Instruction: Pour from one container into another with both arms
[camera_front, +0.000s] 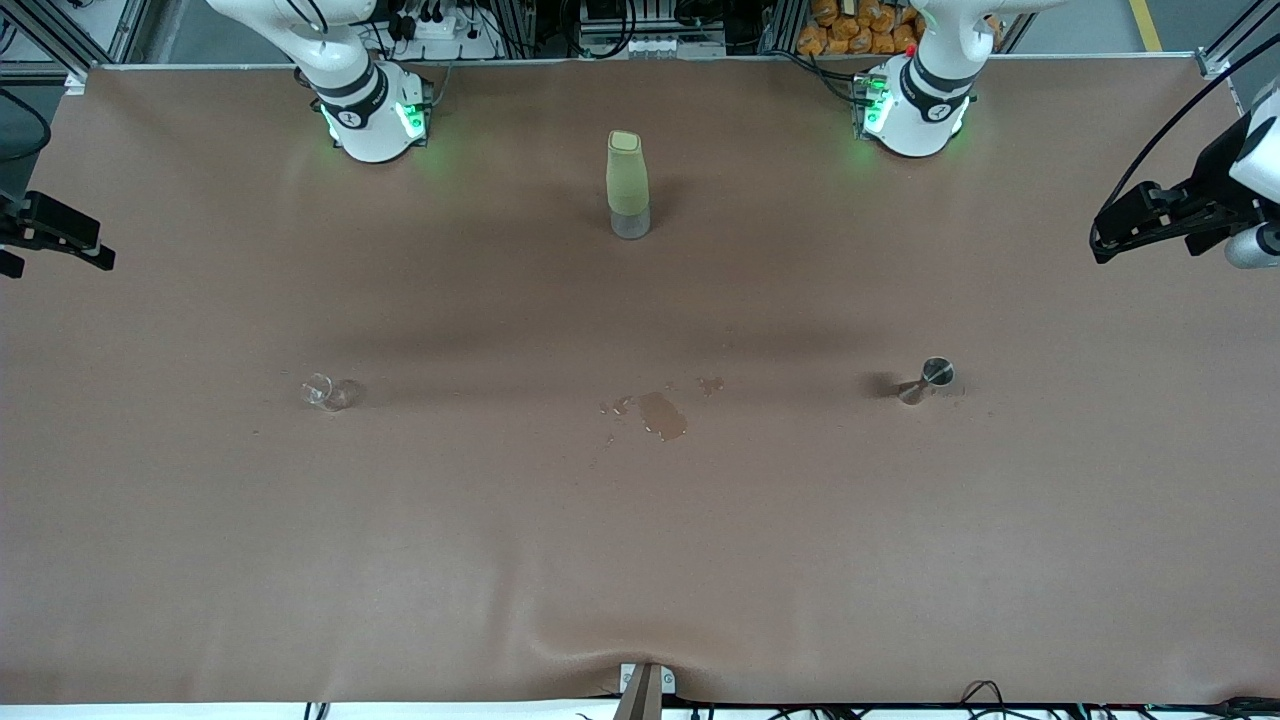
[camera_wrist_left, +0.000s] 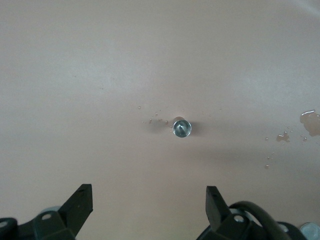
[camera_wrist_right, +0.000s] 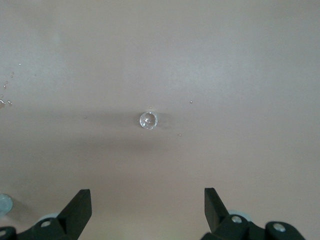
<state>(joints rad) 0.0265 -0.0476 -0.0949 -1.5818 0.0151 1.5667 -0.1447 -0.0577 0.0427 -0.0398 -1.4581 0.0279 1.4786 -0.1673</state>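
puddle (camera_front: 662, 415) between glass (camera_front: 327, 392) and jigger (camera_front: 926, 380)

Left arm (camera_front: 925, 95): white rounded shell, black joint band, green indicator lights at the base, black cabling trailing from the base.
Right arm (camera_front: 355, 95): same white shell, black band, green lights.
Left gripper (camera_wrist_left: 149, 205): two matte black wedge-shaped fingers (camera_wrist_left: 80, 202), silver screws in the black mount, thick black cable looped at one side.
Right gripper (camera_wrist_right: 148, 206): matching black fingers (camera_wrist_right: 79, 206), silver screws.
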